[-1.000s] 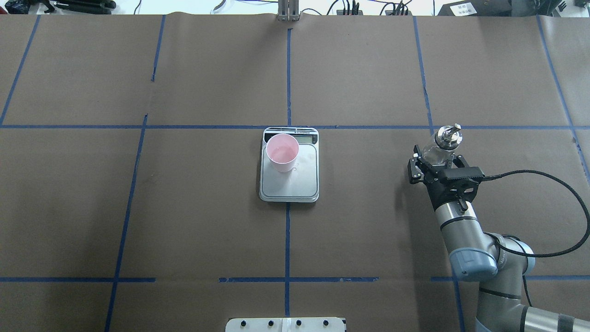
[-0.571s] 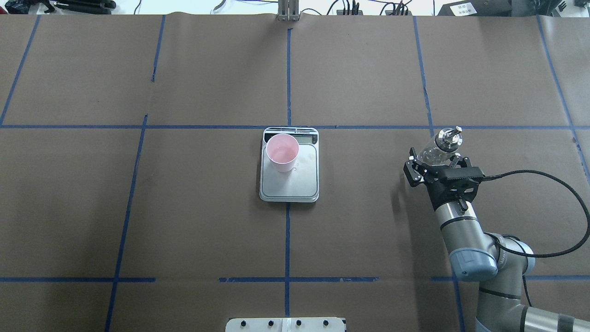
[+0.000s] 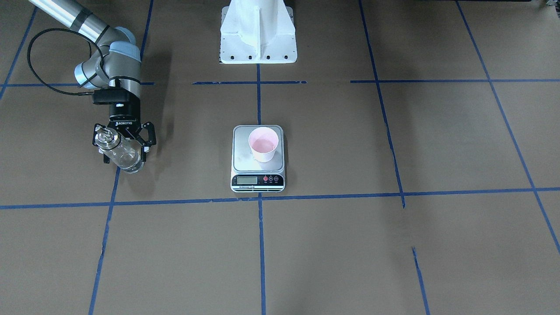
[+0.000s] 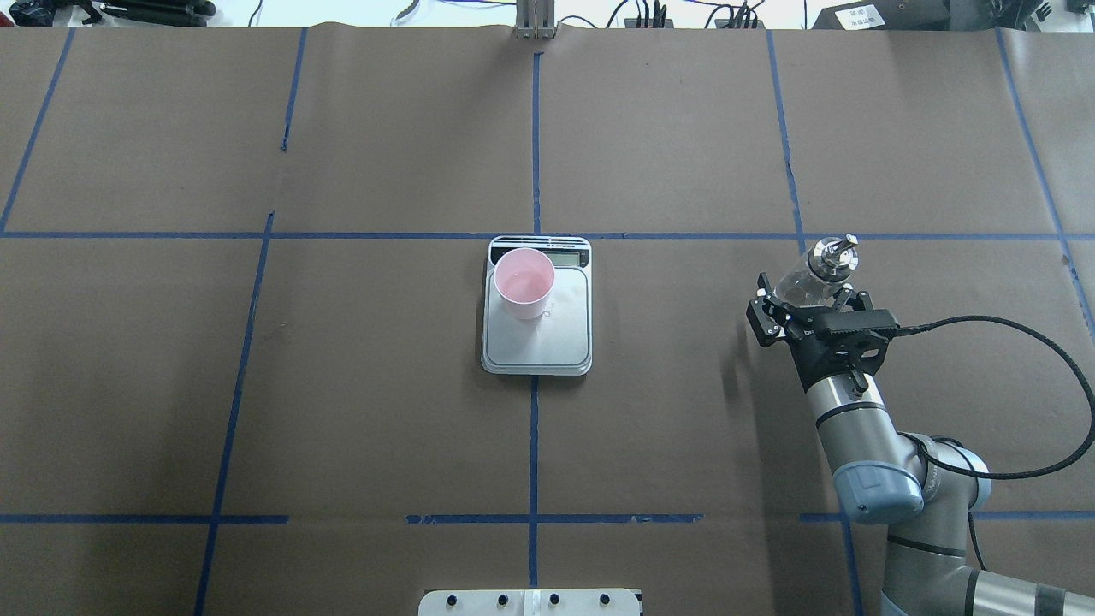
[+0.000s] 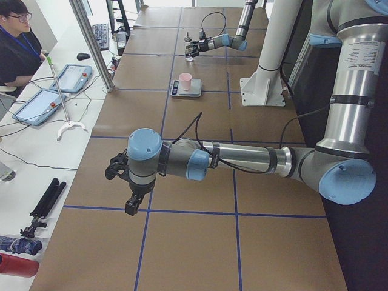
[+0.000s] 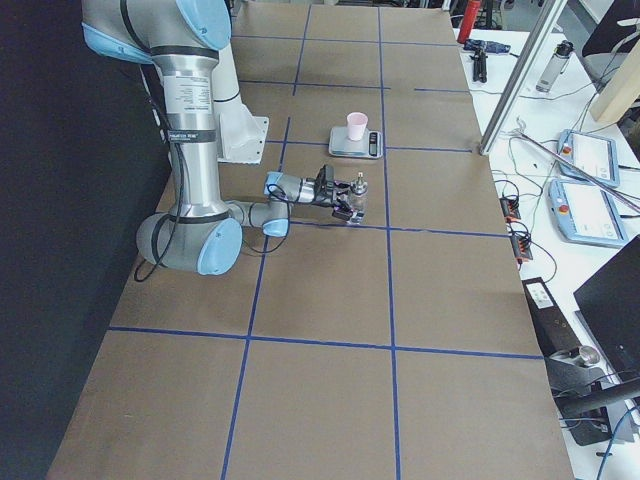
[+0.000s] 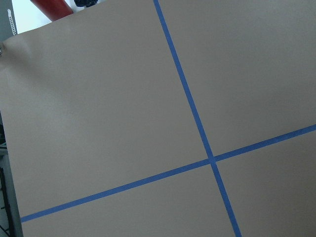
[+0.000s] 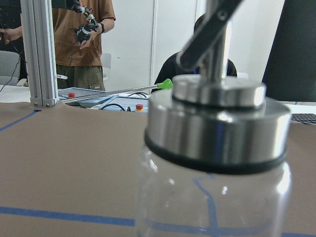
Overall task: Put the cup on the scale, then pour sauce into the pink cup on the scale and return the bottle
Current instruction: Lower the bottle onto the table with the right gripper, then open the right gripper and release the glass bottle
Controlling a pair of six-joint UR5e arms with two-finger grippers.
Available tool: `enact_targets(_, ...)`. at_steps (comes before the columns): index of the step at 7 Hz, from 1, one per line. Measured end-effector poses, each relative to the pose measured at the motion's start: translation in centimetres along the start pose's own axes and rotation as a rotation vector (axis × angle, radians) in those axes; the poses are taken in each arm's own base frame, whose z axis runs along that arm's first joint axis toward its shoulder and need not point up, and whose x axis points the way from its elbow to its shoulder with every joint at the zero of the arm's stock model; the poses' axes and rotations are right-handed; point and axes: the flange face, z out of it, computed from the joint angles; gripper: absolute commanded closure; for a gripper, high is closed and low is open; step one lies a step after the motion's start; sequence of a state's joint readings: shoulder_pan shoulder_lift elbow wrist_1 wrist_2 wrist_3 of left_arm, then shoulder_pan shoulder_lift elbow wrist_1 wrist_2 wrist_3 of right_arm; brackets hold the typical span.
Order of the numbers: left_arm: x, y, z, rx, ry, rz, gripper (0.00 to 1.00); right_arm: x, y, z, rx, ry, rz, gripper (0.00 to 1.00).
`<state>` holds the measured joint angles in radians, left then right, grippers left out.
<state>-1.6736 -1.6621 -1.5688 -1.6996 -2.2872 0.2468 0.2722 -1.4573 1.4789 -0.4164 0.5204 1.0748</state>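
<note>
The pale pink cup (image 4: 523,282) stands on the back-left part of the silver scale (image 4: 565,342) at the table's middle, with a thin layer of clear sauce in its bottom. In the front view the cup (image 3: 262,144) sits on the scale (image 3: 243,153) above the display. The clear glass bottle (image 4: 813,274) with its silver spout cap stands on the table to the right. My right gripper (image 4: 808,301) is open around it, fingers set wider than the glass. The right wrist view is filled by the bottle (image 8: 212,148). My left gripper (image 5: 119,188) hovers far off; whether it is open or shut I cannot tell.
Blue tape lines (image 4: 535,137) divide the brown paper table into squares. The white robot base (image 3: 258,30) stands in front of the scale. A black cable (image 4: 1009,393) loops off the right wrist. People and tablets (image 5: 36,103) are beyond the table's far edge.
The right gripper's fingers have spread apart from the bottle. The bottle has settled slightly lower and stays standing at the same spot. Cup and scale have not moved.
</note>
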Motion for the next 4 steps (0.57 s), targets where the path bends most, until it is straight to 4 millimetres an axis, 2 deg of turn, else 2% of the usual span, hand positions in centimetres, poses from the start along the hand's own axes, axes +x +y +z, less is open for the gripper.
enact_targets(2,0.0,0.0,0.0,0.000,0.001,-0.001,0.00,-0.5,0.0,-0.8,0.014,-0.004,0.005,0.00)
enact_targets(4,0.0,0.0,0.1,-0.001,0.001,-0.001,0.00,-1.3,0.7,-2.7,0.037,-0.012,0.002,0.00)
